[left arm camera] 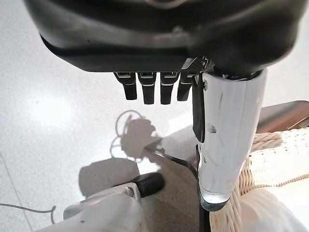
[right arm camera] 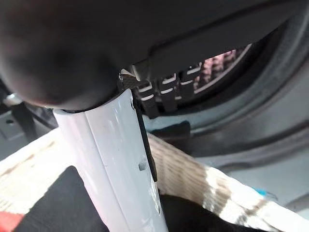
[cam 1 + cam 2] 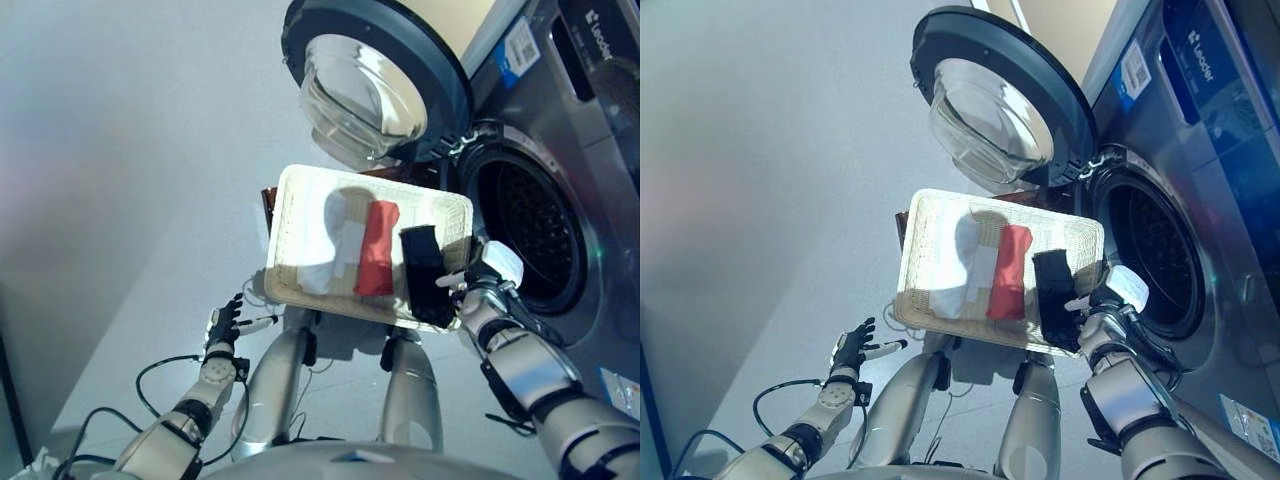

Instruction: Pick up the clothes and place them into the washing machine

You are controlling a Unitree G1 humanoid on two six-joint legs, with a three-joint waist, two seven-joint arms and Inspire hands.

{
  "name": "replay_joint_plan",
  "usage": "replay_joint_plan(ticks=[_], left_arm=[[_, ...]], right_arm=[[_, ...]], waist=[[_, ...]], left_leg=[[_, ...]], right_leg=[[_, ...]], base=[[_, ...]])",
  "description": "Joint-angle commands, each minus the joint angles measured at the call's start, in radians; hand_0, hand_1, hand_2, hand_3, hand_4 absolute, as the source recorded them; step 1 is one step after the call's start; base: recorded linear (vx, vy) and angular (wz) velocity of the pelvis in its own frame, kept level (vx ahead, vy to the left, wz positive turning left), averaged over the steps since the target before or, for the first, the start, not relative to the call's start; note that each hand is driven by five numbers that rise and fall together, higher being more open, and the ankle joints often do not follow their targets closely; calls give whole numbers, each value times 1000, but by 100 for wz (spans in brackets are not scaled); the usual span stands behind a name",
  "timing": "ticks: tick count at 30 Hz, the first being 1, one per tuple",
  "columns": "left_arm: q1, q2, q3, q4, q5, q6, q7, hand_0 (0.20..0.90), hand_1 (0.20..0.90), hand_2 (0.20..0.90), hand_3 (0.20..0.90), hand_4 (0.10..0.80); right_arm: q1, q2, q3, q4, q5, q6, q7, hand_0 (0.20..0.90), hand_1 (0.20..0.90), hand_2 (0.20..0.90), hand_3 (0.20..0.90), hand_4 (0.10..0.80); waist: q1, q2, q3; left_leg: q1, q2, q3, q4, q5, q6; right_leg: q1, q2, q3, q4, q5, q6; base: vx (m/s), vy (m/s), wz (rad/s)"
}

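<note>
Right hand (image 3: 480,285) with fingers relaxed over the black garment (image 3: 425,272) in the basket (image 3: 290,215); left hand (image 3: 222,328) hangs released

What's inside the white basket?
Inside the white basket lie three clothes: a white cloth, a red cloth and a black cloth, next to the right hand. Whatever lies under them is covered.

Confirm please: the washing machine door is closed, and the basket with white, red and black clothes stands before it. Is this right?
Not quite. The washing machine door is swung open, as the left eye view shows, with the drum opening exposed. The basket with white, red and black clothes does stand before it.
</note>
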Motion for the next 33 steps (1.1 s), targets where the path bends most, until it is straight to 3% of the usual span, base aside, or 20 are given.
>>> replay_joint_plan(ticks=[1,15,27,33], left_arm=[[18,4,8,58,-1,-25,25,900,900,900,900,800],[6,22,20,47,4,-27,26,900,900,900,900,800],[0,33,23,53,0,-25,25,900,900,900,900,800],[-22,44,31,47,-15,-29,29,900,900,900,900,800]], right_arm=[[-37,-59,35,-19,17,-26,-42,900,900,900,900,800],[-42,-38,63,-42,23,-33,-27,900,900,900,900,800],[-60,-29,80,-38,22,-30,-29,900,900,900,900,800],[-81,-33,91,-40,32,-32,-34,900,900,900,900,800]], waist=[[6,6,-1],[27,-23,11],[41,-20,33],[46,-22,51]], left_leg=[[-73,-7,-31,47,15,-86],[-90,-12,-49,71,1,-83],[-124,-19,-55,99,-4,-79],[-207,-27,-61,199,-62,-78]], right_leg=[[8,3,-17,-18,54,-30],[14,0,-33,-3,43,-31],[-15,-6,-39,27,33,-36],[-99,-9,-25,154,-41,-40]], base=[[0,0,0],[18,-14,6],[3,5,5],[3,-8,11]])
